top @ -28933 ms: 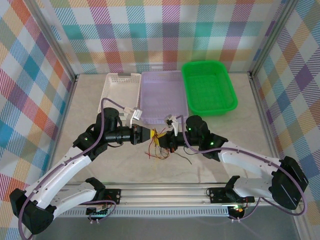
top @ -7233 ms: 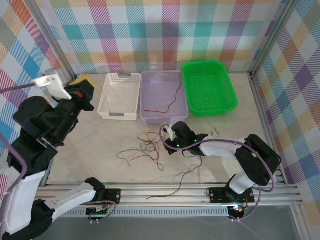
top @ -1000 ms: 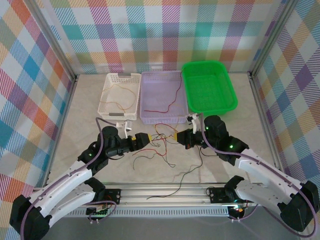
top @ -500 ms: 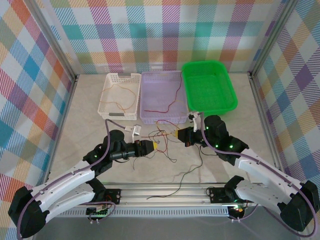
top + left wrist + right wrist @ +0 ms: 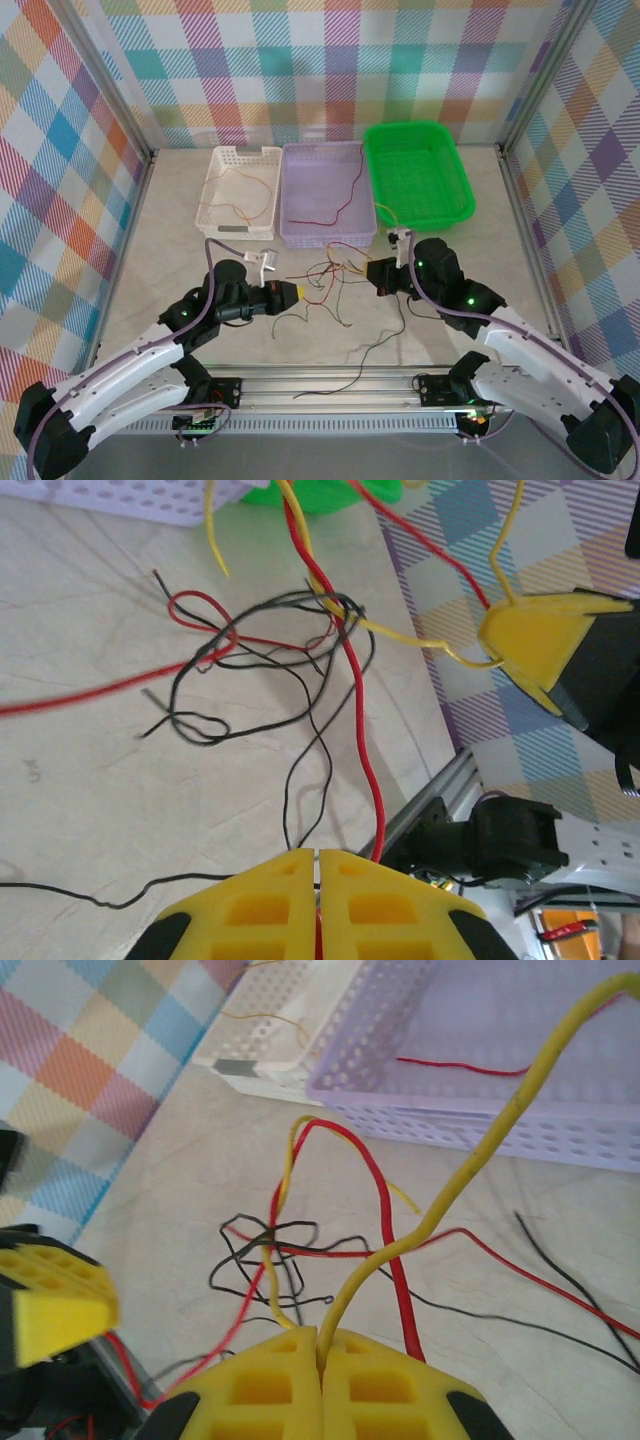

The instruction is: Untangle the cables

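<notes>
Light, limp and likely springy, the cables [image 5: 322, 283] lie knotted on the tabletop [image 5: 170, 250], with the left gripper [image 5: 318, 858] clenched on a red strand [image 5: 362, 730] and the right gripper [image 5: 322, 1338] on a yellow strand [image 5: 480, 1150], both sensibly near the knot.

TWO ARMS, FACE TO FACE: The left arm [image 5: 120, 365] and the right arm [image 5: 530, 345] are stretched forward from the near edge and bent inward. The left gripper [image 5: 295, 292] and the right gripper [image 5: 372, 276] are pointed at each other, held well above the table and set apart. The left gripper's yellow fingers [image 5: 260, 905] are pressed together on a red cable [image 5: 365, 750]. The right gripper's are clamped on a yellow cable [image 5: 470, 1175].
</notes>
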